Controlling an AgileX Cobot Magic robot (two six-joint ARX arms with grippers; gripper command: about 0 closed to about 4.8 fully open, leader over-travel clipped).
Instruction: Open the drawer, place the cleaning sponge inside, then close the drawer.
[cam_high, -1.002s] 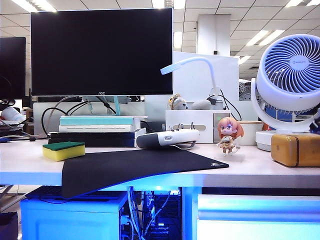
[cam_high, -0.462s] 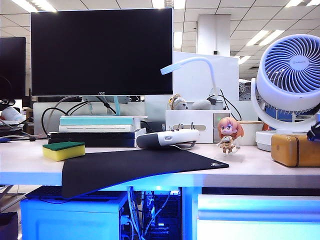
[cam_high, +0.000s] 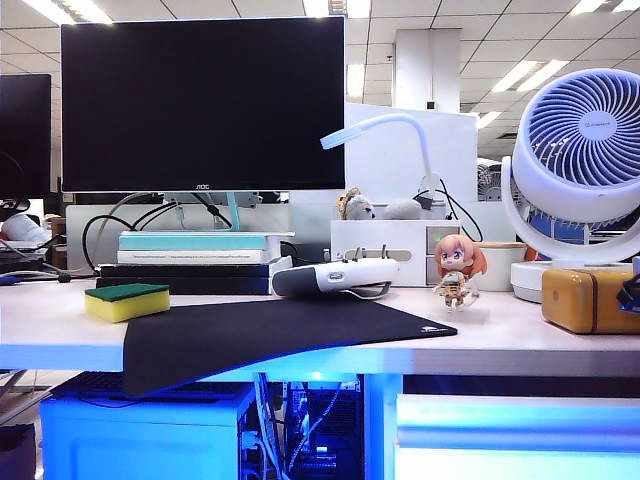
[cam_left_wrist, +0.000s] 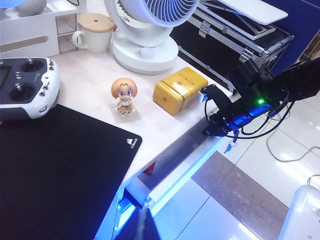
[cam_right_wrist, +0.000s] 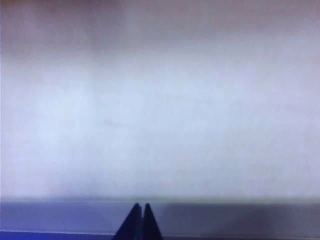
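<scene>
White desk (cam_high: 60, 330), yellow green-topped cleaning sponge (cam_high: 127, 300), left gripper closed, right gripper (cam_right_wrist: 139, 220) closed at desk edge.

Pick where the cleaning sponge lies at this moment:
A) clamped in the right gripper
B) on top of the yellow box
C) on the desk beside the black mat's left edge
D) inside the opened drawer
C: in the exterior view the cleaning sponge lies flat on the desk, at the left edge of the black mat, with no gripper near it.
</scene>
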